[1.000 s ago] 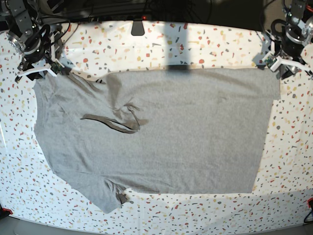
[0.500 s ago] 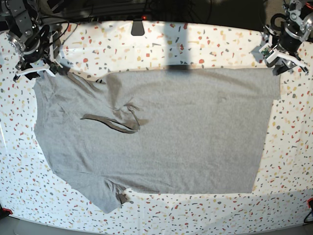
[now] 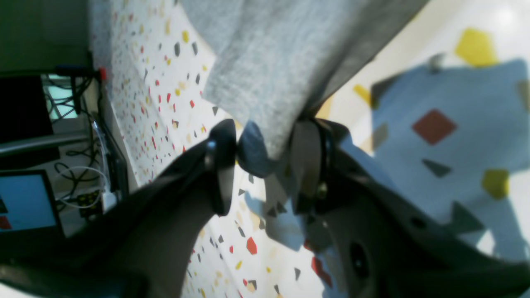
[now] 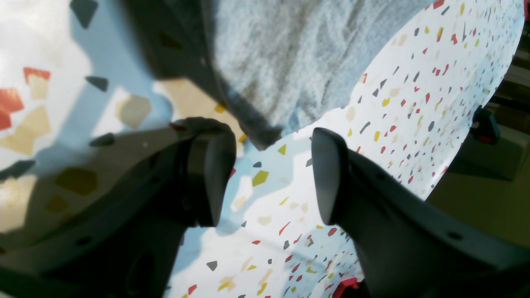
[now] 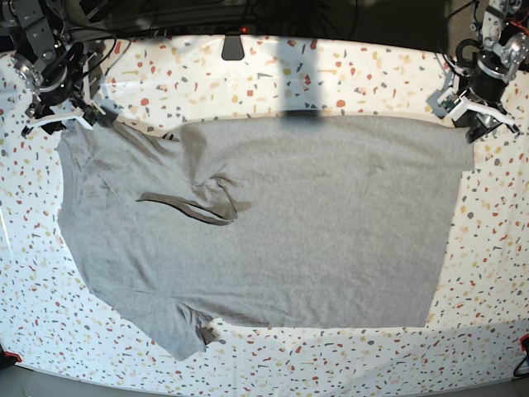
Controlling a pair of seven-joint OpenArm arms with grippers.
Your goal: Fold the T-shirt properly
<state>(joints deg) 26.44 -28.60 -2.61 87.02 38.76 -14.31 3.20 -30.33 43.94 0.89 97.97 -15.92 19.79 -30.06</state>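
Observation:
The light grey T-shirt (image 5: pixel 314 223) lies spread flat on the speckled table (image 5: pixel 331 74), plain side up, with a crease near the collar (image 5: pixel 194 207). My left gripper (image 5: pixel 475 117) sits at the shirt's far right corner. In the left wrist view that gripper (image 3: pixel 265 165) is open and the grey T-shirt (image 3: pixel 265 62) corner reaches in between its fingers. My right gripper (image 5: pixel 58 122) is at the far left sleeve corner. In the right wrist view that gripper (image 4: pixel 271 178) stands wide open, with the T-shirt (image 4: pixel 290 54) edge just ahead of the gap.
A black fixture (image 5: pixel 233 45) sits at the table's far edge. Cables and a monitor (image 3: pixel 25 198) lie beyond the right edge. Small red clamps (image 5: pixel 7 357) mark the front corners. Bare table (image 5: pixel 331 356) runs along the front of the shirt.
The left arm, on the base view's right, has shifted and turned over the shirt's far right corner. The right arm has barely moved. The shirt lies as before.

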